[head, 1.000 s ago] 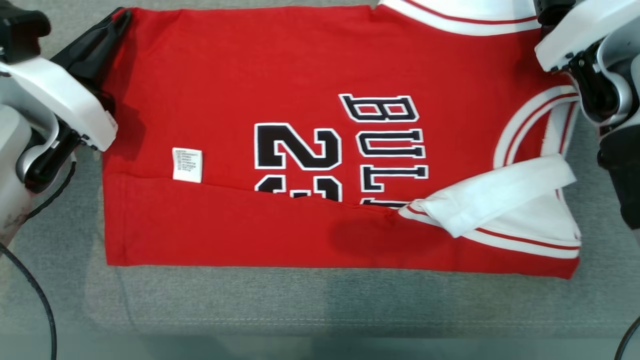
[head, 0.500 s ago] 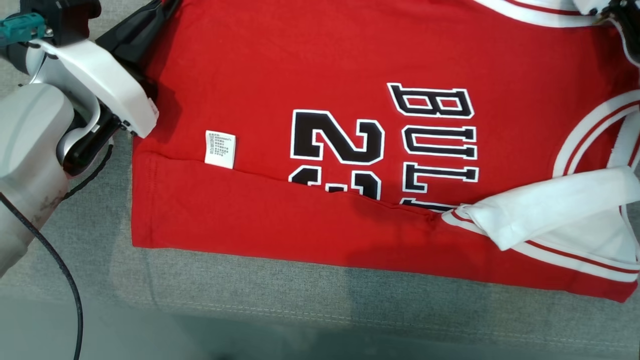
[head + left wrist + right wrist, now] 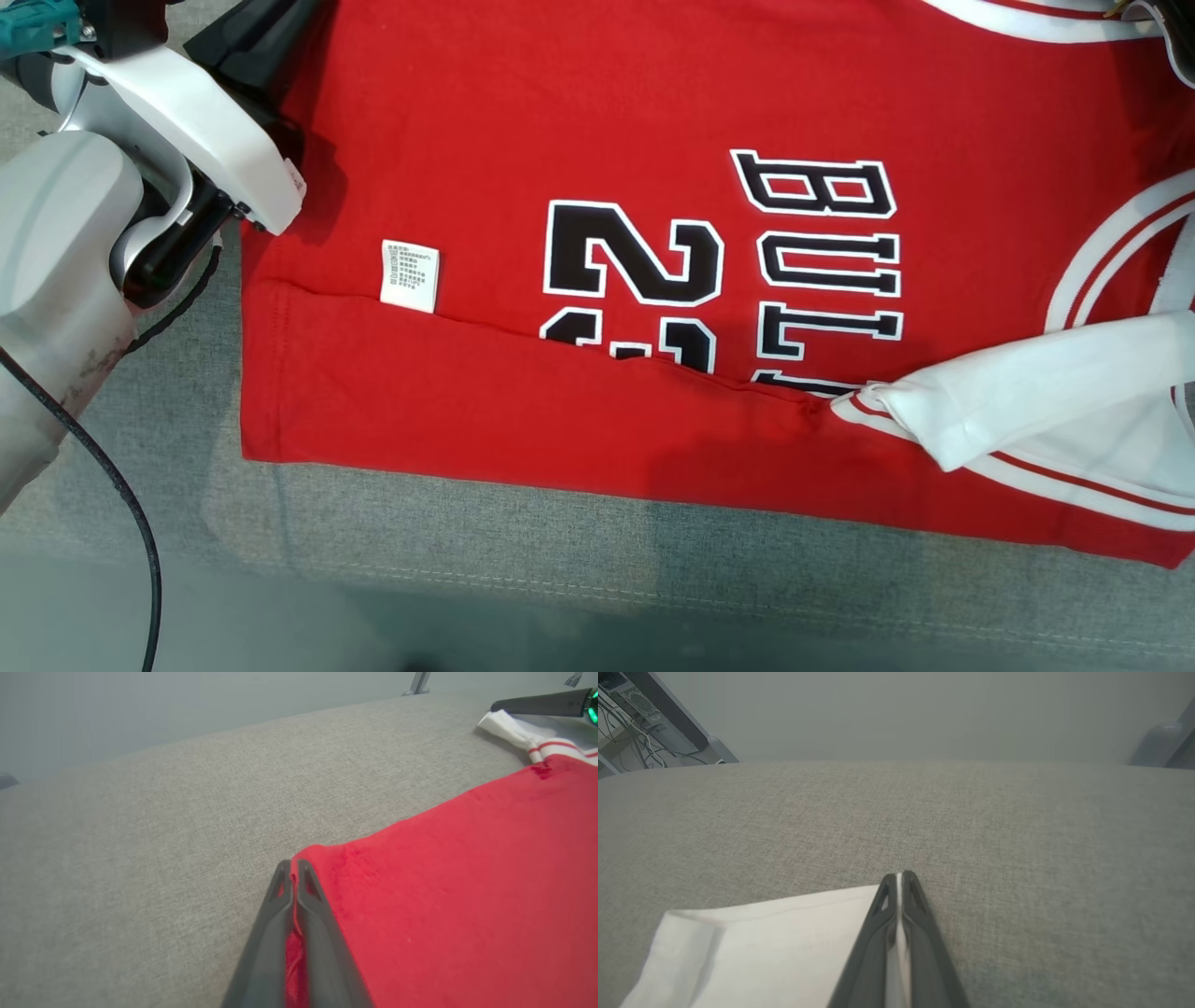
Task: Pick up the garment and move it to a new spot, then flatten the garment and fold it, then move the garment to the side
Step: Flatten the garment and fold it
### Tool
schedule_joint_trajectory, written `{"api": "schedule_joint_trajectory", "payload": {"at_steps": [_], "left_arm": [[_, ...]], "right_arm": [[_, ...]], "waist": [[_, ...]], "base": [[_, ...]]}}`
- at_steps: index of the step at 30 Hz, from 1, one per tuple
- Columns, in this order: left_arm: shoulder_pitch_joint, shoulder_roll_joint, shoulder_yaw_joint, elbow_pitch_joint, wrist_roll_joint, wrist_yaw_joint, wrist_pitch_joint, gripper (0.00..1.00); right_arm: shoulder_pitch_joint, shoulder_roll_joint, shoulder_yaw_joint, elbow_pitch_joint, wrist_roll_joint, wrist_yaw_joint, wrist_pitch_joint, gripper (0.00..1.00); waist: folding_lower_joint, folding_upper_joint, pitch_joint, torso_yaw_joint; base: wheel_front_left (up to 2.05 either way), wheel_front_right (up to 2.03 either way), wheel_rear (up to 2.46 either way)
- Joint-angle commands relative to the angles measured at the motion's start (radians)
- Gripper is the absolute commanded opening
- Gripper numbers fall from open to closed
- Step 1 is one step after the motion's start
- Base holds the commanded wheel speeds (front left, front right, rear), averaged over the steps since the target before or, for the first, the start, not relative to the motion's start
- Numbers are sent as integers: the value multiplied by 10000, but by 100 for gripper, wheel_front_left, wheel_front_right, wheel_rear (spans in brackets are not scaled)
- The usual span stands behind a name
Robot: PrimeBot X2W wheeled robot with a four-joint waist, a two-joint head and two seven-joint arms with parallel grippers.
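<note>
Nearest, in the head view: bare strip of grey fabric-covered bench (image 3: 560, 597) with a stitched seam. Just beyond: red garment (image 3: 523, 112), spread flat, near long edge folded up over the body and covering the lower part of the black number print (image 3: 635, 271). On the fold line, left of the print: small white care label (image 3: 409, 275). To the right: black-and-white lettering (image 3: 822, 261), then a white flap (image 3: 1027, 392) with red-striped trim lying across the near right corner. Farther back, at the garment's far left corner: left gripper (image 3: 294, 872), clamped tight on the red edge. In the left wrist view, cloth pinched between the two dark fingers (image 3: 266, 933), rest of the red spread to their right. At the far right corner: right gripper (image 3: 899, 879), closed on the garment's white corner (image 3: 784, 933). In the right wrist view, thin white sliver between its fingers, white cloth to their left. Beyond both sets of fingertips: open grey bench, then a pale backdrop.
</note>
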Motion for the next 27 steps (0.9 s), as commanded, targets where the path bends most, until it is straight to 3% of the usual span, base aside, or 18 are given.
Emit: {"api": "schedule_joint_trajectory", "payload": {"at_steps": [1, 11, 18, 27], "left_arm": [[-186, 530, 437, -35, 36, 4, -58, 0], [275, 729, 865, 25, 74, 4, -58, 0], [1003, 1193, 1036, -100, -114, 4, -58, 0], [1738, 1731, 1165, -170, -522, 4, -58, 0]], "right_arm": [[375, 151, 178, -243, 129, -29, -43, 0], [704, -414, 812, -1776, 1262, -29, -1083, 0], [1779, -1555, 1463, -3793, 2687, -29, -1119, 0], [3137, -2747, 1768, -5537, 3788, -29, -1315, 0]], "waist": [[-1, 0, -22, -42], [-1, 0, -333, -403], [-1, 0, -893, -785], [-1, 0, -1548, -1164]], "base": [[0, 0, 0], [0, 0, 0], [0, 0, 0], [0, 0, 0]]}}
